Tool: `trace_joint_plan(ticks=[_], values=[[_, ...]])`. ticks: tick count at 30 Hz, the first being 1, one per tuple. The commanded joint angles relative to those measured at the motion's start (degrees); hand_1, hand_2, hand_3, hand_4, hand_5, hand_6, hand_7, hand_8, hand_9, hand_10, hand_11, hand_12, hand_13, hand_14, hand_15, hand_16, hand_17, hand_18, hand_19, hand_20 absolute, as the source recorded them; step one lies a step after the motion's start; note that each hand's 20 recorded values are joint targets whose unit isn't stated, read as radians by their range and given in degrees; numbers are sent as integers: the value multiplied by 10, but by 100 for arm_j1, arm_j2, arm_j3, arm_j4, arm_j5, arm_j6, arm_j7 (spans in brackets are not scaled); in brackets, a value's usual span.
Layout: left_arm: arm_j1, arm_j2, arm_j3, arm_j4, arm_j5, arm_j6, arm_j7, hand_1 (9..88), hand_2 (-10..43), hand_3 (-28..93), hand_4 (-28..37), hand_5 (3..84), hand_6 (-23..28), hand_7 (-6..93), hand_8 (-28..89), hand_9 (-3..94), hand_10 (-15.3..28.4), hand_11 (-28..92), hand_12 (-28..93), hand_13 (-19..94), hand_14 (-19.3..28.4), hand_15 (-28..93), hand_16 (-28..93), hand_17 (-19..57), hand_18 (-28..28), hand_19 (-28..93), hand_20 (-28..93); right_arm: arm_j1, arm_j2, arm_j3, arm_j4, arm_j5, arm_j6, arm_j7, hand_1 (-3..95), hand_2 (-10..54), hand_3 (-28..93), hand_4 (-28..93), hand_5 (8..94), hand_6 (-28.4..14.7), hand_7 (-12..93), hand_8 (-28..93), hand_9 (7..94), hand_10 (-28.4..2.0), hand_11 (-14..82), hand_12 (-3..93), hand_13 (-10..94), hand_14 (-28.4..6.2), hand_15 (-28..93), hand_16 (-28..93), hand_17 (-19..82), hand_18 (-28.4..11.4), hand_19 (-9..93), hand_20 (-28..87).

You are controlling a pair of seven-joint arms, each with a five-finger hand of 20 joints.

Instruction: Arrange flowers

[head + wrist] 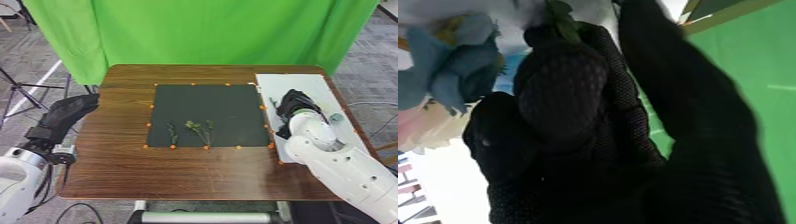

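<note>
Stem (563, 20), green, is pinched by right hand (300, 101) over white sheet (289, 81), near blue petals (465, 65). Sprigs (193, 126) are laid on dark mat (209, 102). Left hand (73, 110), fingers straight, is held beside table (124, 165).

In the head view, my right hand (300, 101) hid part of the white sheet (293, 82), where a round greenish thing (336, 118) was too small to identify. In the right wrist view, the picture's edge cut off the blue flower (471, 62), the blurred pale petals (438, 127) and a green leaf (561, 19).
</note>
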Motion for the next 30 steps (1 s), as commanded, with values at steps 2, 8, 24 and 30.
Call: trace_joint_plan(ticks=[2,8,24,30], values=[[34,-74,-36,-30,17,-97,-61,293,-95,557,-183,384,65,104,-43,324,136,111,139,258,160,83,37,3,111,47,125,-232,-118,-167,177,133,-3,19,720,-95,388,-34,657,-35,231,264,873,-98,123,434,903,-27,522,343,613,-112,915,473],[3,-83,-28,-19,17,-108,-81,293,-95,558,-183,384,65,103,-43,324,136,111,139,258,160,83,38,3,111,46,125,-272,-94,-16,137,602,101,-99,720,-95,418,-28,691,-33,293,261,904,-96,122,445,920,-22,514,350,627,-110,918,473],[47,26,-23,-24,-30,-98,-90,293,-95,558,-181,382,64,104,-43,324,136,111,140,257,159,83,38,2,111,48,125,-382,464,697,-1148,576,793,-622,699,-95,475,-22,708,-42,325,242,910,-109,120,469,927,-13,499,371,639,-101,914,475],[6,35,-8,-6,-23,-126,-102,294,-94,556,-180,382,64,104,-43,323,136,110,139,256,160,83,37,2,111,47,125,-469,551,440,-1643,767,753,-957,697,-95,477,-19,706,-41,329,240,911,-108,120,468,927,-12,498,373,640,-99,913,477]])
